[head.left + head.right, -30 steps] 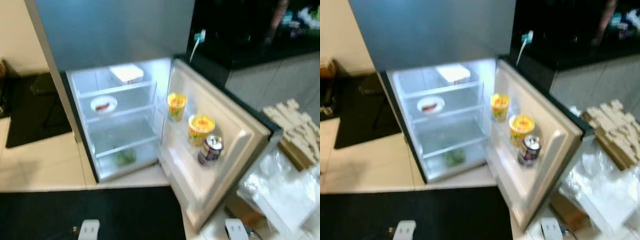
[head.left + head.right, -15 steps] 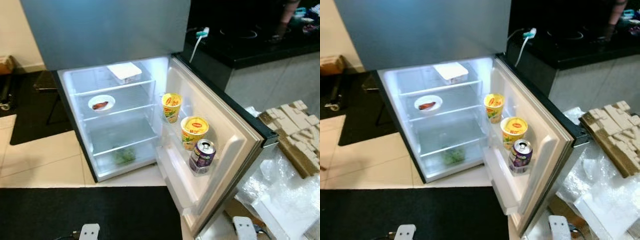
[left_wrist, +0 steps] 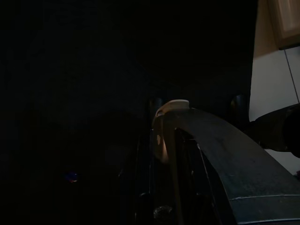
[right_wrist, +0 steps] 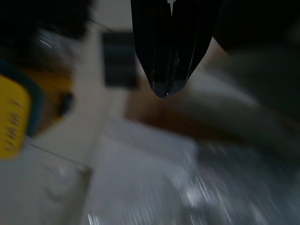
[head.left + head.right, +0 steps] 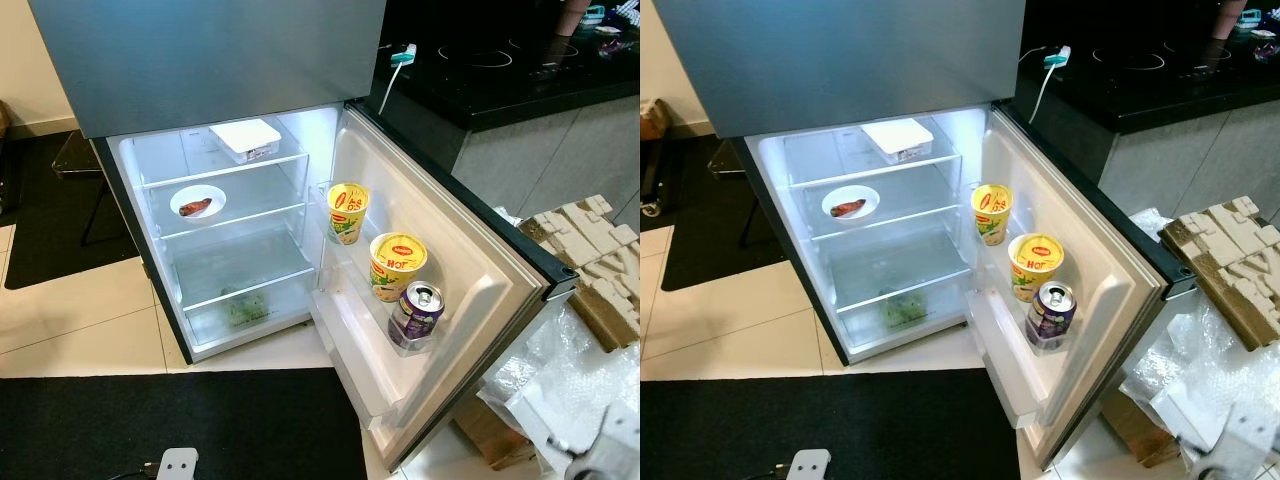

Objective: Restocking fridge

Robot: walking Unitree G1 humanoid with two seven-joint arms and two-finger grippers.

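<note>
The fridge (image 5: 215, 60) stands before me with its lower door (image 5: 470, 265) swung open to my right. On the door shelf stand two yellow noodle cups (image 5: 346, 212) (image 5: 397, 266) and a purple can (image 5: 415, 315). Inside, a white lidded box (image 5: 245, 138) sits on the top shelf, a white bowl (image 5: 198, 203) with a brown piece of food is on the shelf below, and greens (image 5: 242, 308) lie in the bottom drawer. In the blurred right wrist view my right gripper (image 4: 164, 89) is shut with nothing between its fingers. The left wrist view is very dark.
A black mat (image 5: 180, 420) lies on the tiled floor in front of the fridge. Crumpled plastic wrap (image 5: 570, 380) and cardboard packing (image 5: 595, 255) lie to the right of the door. Behind it runs a dark counter (image 5: 500, 80) with a white cable (image 5: 392, 72).
The camera has shifted and the picture has sharpened. The part of my right arm at the bottom edge now sits further right. Nothing in the fridge has moved.
</note>
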